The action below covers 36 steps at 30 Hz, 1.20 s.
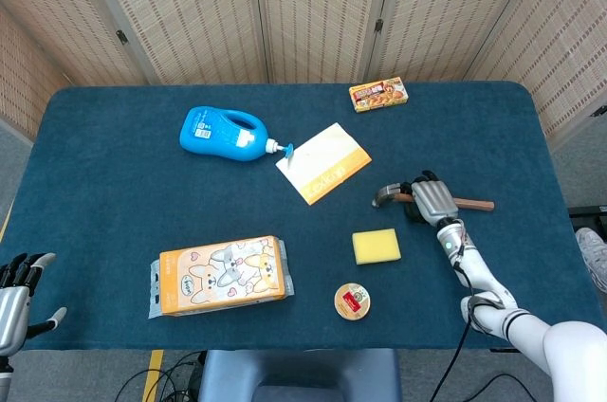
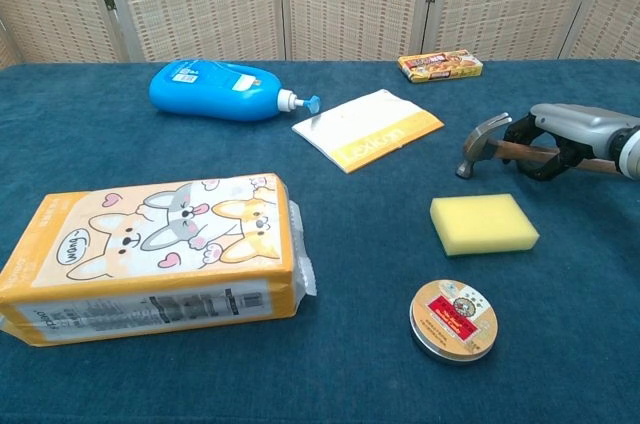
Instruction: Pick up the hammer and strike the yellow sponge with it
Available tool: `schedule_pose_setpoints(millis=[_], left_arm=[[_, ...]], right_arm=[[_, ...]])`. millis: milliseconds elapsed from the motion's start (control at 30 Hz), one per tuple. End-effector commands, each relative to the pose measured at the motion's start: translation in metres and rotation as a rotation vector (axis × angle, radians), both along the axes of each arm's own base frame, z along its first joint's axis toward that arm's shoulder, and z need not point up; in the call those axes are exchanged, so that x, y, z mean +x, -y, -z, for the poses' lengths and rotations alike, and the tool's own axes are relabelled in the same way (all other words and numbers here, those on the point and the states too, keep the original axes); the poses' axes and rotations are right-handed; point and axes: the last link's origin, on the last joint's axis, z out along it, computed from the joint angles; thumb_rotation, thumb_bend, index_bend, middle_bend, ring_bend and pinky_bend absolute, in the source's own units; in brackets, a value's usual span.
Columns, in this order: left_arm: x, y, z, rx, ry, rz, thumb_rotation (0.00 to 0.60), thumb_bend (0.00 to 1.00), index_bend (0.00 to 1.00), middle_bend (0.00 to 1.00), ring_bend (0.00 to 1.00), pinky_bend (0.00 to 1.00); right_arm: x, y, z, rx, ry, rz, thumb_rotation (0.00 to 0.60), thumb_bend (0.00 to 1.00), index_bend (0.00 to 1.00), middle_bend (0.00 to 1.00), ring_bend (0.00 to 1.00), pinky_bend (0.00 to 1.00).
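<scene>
One hand at work: right hand [image 2: 565, 136] wrapped round hammer [image 2: 487, 144] handle, head near table [image 1: 114, 193]. Left hand [image 1: 17, 290] idle, fingers spread, holding nothing. Yellow sponge [image 2: 483, 223] lay just in front of hammer head. Sound practice: firm grip, lift clear, strike sponge centre. Blue bottle [image 2: 215, 89] on side, round tin [image 2: 453, 319] lidded; contents unseen.

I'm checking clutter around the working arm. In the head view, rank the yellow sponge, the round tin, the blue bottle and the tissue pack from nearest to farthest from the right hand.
1. yellow sponge, just front-left of the right hand.
2. round tin, near the front edge.
3. tissue pack, front-left.
4. blue bottle, back-left.
The last two are nearly level.
</scene>
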Motion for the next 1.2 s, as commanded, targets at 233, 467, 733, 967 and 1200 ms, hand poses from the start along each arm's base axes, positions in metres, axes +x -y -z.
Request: schedule_pose_setpoints(millis=[233, 467, 733, 967, 1200], left_arm=[[-0.002, 0.001, 0.0, 0.002, 0.001, -0.006, 0.6, 0.21, 0.18, 0.2, 0.12, 0.18], [-0.003, 0.002, 0.0, 0.004, 0.001, -0.009, 0.6, 0.21, 0.18, 0.2, 0.12, 0.18], [-0.002, 0.003, -0.001, 0.007, -0.001, -0.008, 0.6, 0.21, 0.18, 0.2, 0.12, 0.18], [0.001, 0.003, 0.0, 0.003, -0.002, -0.004, 0.6, 0.21, 0.18, 0.2, 0.12, 0.18], [0.005, 0.003, 0.002, -0.002, -0.002, 0.005, 0.6, 0.21, 0.18, 0.2, 0.12, 0.18]], right_arm=[[0.0, 0.0, 0.001, 0.002, -0.001, 0.004, 0.6, 0.55, 0.49, 0.53, 0.29, 0.13], [0.001, 0.0, 0.0, -0.006, 0.004, 0.002, 0.6, 0.61, 0.55, 0.57, 0.32, 0.14], [0.001, -0.005, -0.013, -0.035, 0.025, -0.038, 0.6, 0.71, 0.66, 0.67, 0.42, 0.23], [0.001, -0.02, -0.035, -0.073, 0.067, -0.099, 0.6, 0.75, 0.73, 0.75, 0.56, 0.49], [0.005, -0.039, -0.05, -0.085, 0.066, -0.181, 0.6, 0.76, 0.78, 0.81, 0.65, 0.65]])
